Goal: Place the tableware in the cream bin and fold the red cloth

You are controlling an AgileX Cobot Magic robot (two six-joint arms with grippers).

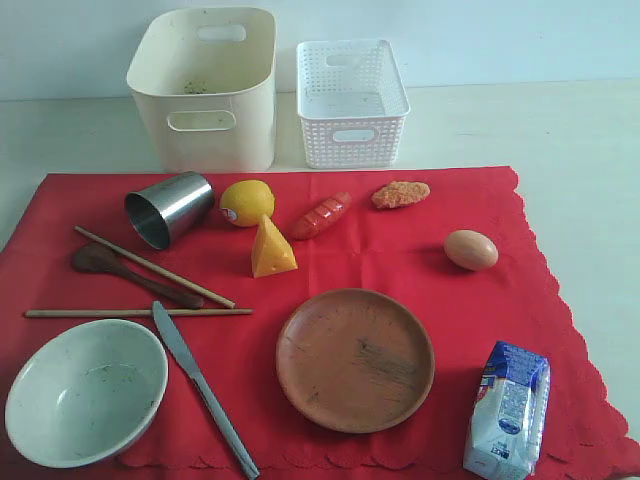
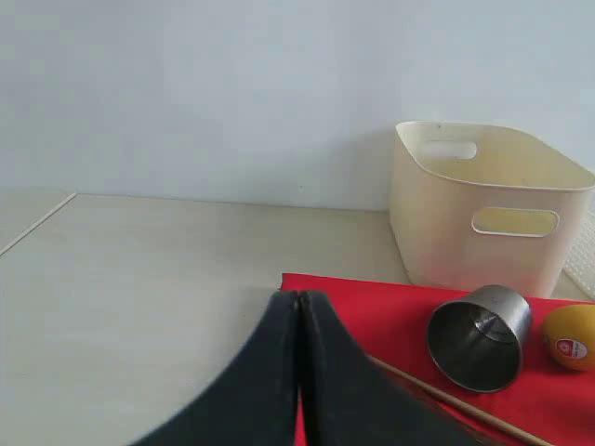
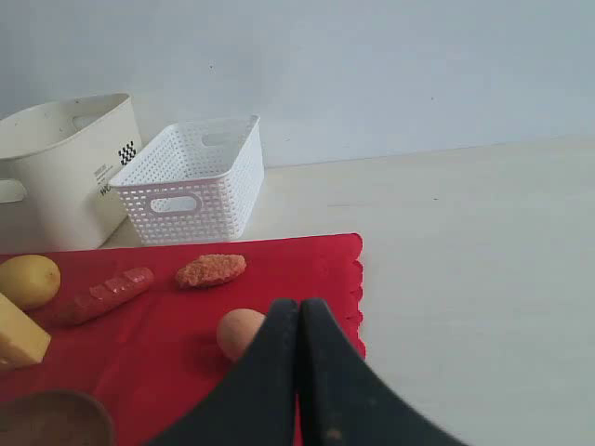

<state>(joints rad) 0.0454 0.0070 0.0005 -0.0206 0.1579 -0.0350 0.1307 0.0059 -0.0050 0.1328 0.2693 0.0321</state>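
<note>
Black left gripper (image 2: 298,302) and right gripper (image 3: 298,307) are pinched closed on nothing. Nothing is binned yet: shiny steel cup (image 1: 170,208), two thin wooden chopsticks (image 1: 100,313), dark wooden spoon (image 1: 100,259), grey metal knife (image 1: 200,385), whitish bowl (image 1: 40,405) and round brown plate (image 1: 355,360) lie on the flat bright-red scalloped cloth (image 1: 400,262). The tall cream plastic bin (image 1: 215,140), far left, holds none.

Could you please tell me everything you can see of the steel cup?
The steel cup is a plain, shiny metal tumbler, slightly tapered, with no handle. It lies on its side on the red cloth, near the cloth's far left corner in the exterior view. Its open mouth is turned toward the front left and it looks empty inside. The cream bin stands just behind it, the lemon lies close by its base, and a chopstick passes in front of its mouth.
</note>
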